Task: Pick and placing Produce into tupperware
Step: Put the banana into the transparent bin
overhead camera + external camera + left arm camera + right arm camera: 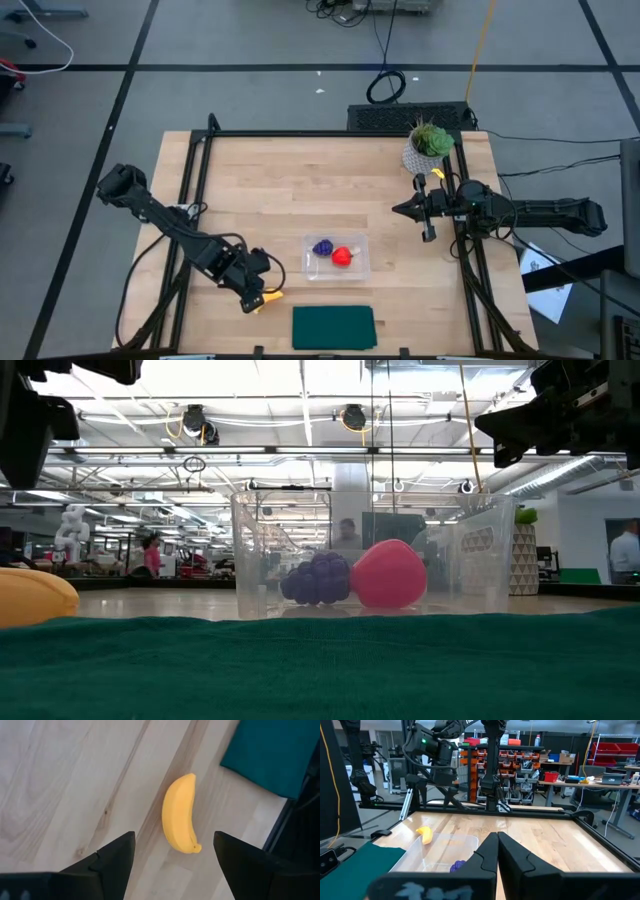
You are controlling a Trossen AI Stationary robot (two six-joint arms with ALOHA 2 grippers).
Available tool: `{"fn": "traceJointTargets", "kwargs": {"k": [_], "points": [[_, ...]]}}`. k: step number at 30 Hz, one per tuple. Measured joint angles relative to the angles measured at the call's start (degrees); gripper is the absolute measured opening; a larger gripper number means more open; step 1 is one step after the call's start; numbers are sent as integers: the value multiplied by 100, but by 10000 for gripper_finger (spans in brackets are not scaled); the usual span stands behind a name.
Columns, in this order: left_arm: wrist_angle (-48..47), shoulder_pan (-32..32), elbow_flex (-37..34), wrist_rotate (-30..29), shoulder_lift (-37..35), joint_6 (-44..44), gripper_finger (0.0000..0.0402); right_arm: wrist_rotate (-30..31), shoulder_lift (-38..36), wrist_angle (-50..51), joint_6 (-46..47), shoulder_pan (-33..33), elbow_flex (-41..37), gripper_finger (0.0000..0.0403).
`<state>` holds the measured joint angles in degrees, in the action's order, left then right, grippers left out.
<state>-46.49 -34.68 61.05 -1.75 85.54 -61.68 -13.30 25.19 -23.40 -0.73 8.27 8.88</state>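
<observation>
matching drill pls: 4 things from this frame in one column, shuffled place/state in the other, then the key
1. banana
2. grape cluster
3. left gripper
4. right gripper

A. shut, held above the table near the potted plant
B. open, poised over a yellow fruit
C. inside the tupperware, beside the strawberry
D. lying on bare wood, outside the container

Pairs: 1-D, 2-C, 3-B, 4-A

bare wood around banana (180,815), green cloth (272,752) just beside, tupperware (337,257) near
</observation>
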Motion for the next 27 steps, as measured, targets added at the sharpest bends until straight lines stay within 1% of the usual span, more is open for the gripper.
{"fn": "traceJointTargets", "kwargs": {"k": [8, 16, 21, 27], "points": [[200, 11, -281, -17, 0, -77, 281, 0, 0, 2, 3, 0, 0, 0], [742, 37, -536, -25, 0, -9, 321, -2, 0, 2, 28, 0, 0, 0], [802, 37, -692, 20, 0, -7, 349, -2, 0, 2, 50, 0, 0, 0], [864, 42, -716, 19, 0, 122, 366, -1, 0, 2, 50, 0, 0, 0]]}}
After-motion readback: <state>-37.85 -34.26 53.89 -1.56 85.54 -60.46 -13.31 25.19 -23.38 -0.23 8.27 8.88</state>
